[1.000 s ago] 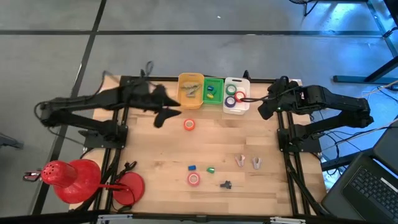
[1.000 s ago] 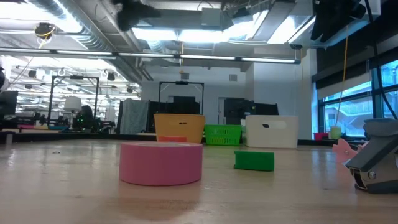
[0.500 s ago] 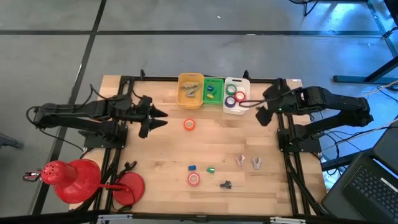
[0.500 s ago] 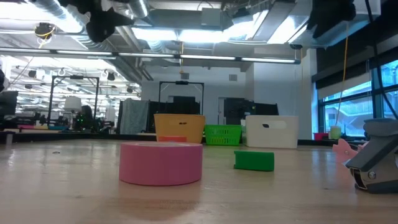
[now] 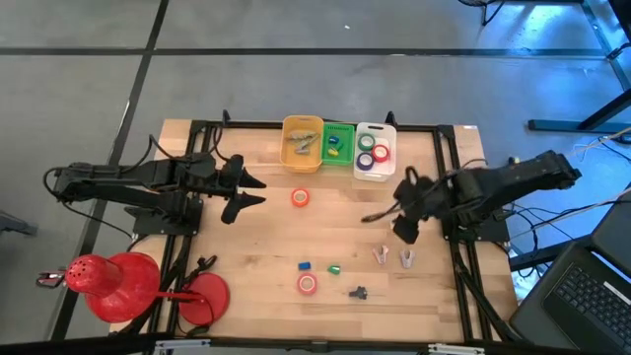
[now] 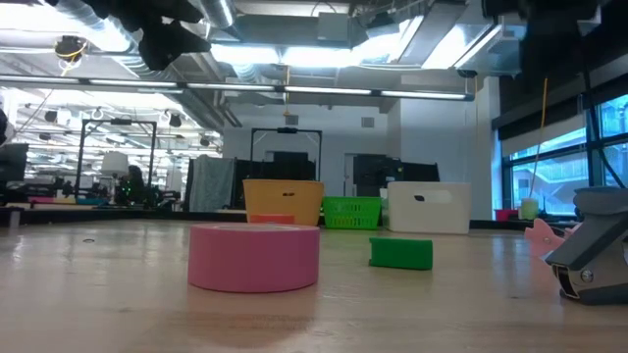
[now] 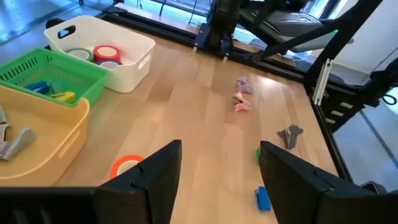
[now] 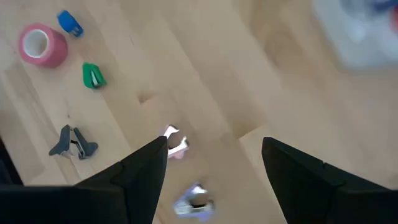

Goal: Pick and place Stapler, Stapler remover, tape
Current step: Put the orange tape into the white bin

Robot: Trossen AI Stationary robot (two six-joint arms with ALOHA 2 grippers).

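Wooden bench (image 5: 256,247) from above: right pincer (image 5: 402,229) spread, empty, hovering just beside two pale removers (image 5: 392,257); left pincer (image 5: 237,200) spread near a red tape (image 5: 301,198). Right wrist view: removers (image 8: 176,142) lie between its fingers (image 8: 146,171).

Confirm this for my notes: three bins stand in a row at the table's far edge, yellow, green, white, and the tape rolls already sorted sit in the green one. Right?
Not quite. The sorted tape rolls sit in the white bin, not the green one, as the high view shows. The green bin holds small blue, green and yellow items instead. The rest stands: yellow bin, green, white in a row at the far edge.
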